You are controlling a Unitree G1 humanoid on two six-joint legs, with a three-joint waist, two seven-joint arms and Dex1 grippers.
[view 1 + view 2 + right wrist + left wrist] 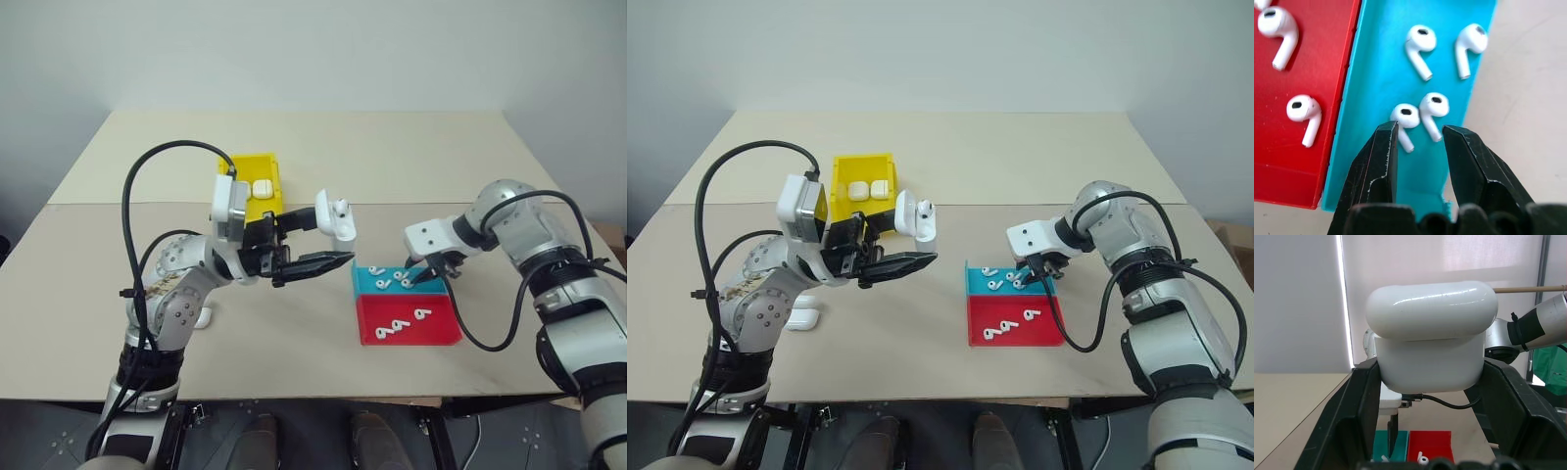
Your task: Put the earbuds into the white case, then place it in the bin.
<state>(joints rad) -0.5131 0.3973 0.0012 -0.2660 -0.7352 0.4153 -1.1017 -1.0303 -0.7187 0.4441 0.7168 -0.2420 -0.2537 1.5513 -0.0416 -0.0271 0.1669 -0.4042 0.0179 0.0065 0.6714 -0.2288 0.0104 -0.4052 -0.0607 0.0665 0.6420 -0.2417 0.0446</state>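
- Left gripper (315, 242) is clenched on the white case (337, 221), held in the air at about 10 o'clock from the tray (364, 283) – lid hinged up
- Right gripper (1420, 134) has its jaws parted and empty, hanging over the tray's blue half; four earbuds (1420, 43) lie there, three in the red half
- Bin (235, 166) at the table's 11 o'clock holds two cases – two more cases lie on the table by the left arm

no readable text, labels or signs
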